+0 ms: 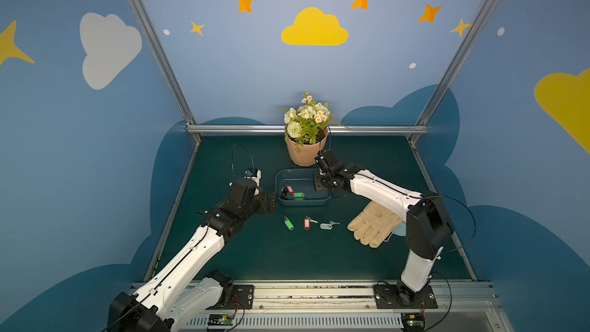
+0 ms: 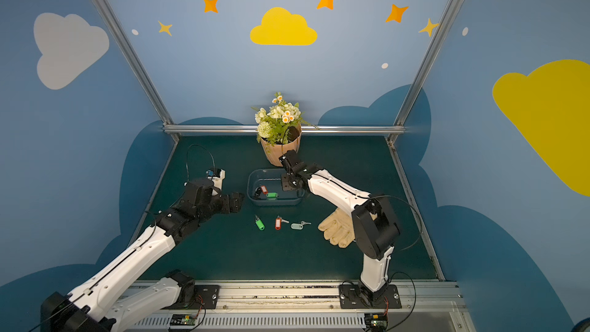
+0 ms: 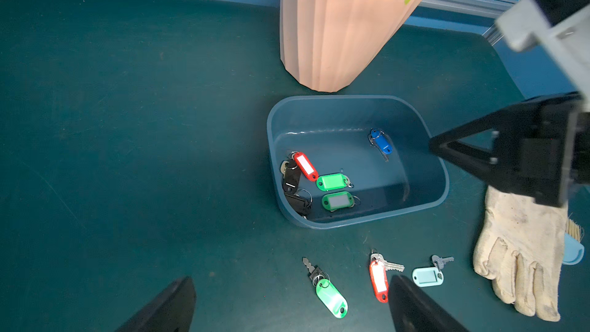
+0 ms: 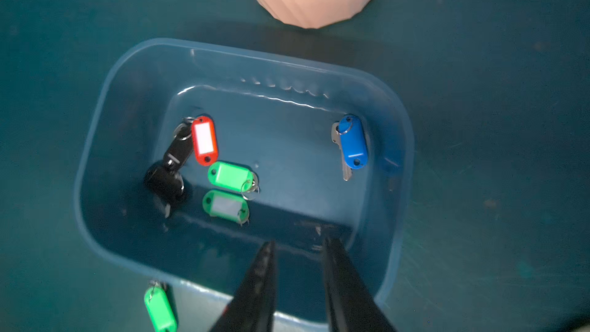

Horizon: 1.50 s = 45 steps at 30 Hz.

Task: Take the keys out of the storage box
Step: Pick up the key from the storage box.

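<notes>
The blue-grey storage box (image 1: 325,201) (image 4: 242,54) sits in front of the pot. Inside it lie several keys: a red tag (image 4: 204,140), two green tags (image 4: 230,175), two black ones (image 4: 177,151) and, apart at the other end, a blue tag (image 4: 352,142). Three more keys lie on the mat before the box: green (image 1: 289,223), red (image 1: 307,223), pale grey (image 1: 325,226). My right gripper (image 4: 298,244) hangs over the box's right end, jaws apart, nothing between them. My left gripper (image 3: 292,279) stands wide open and empty just left of the box.
A peach ribbed flower pot (image 1: 306,154) stands right behind the box. A cream work glove (image 1: 373,221) lies to the right under my right arm, with a pale blue brush (image 3: 573,250) partly under it. Metal rails edge the mat.
</notes>
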Each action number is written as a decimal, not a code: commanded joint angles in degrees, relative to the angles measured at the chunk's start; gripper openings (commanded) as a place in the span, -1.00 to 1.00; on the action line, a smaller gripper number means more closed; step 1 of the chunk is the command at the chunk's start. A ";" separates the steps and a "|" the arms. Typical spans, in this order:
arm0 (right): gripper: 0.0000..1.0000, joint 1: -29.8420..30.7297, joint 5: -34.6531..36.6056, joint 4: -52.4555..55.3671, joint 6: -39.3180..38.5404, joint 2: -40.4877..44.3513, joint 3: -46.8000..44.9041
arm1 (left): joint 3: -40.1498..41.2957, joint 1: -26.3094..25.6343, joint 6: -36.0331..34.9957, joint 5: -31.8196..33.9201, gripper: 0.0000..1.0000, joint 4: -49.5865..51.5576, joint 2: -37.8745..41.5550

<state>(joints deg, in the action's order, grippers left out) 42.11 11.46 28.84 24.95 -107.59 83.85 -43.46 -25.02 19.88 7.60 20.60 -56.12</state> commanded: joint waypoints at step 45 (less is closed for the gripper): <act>-1.00 -3.17 7.65 -1.07 4.34 -22.85 16.96 | 0.57 0.32 -0.83 1.81 1.00 1.01 1.80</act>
<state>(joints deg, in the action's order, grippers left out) 39.09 19.11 28.14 30.46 -129.84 99.88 -43.38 -24.99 19.68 8.84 20.97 -54.68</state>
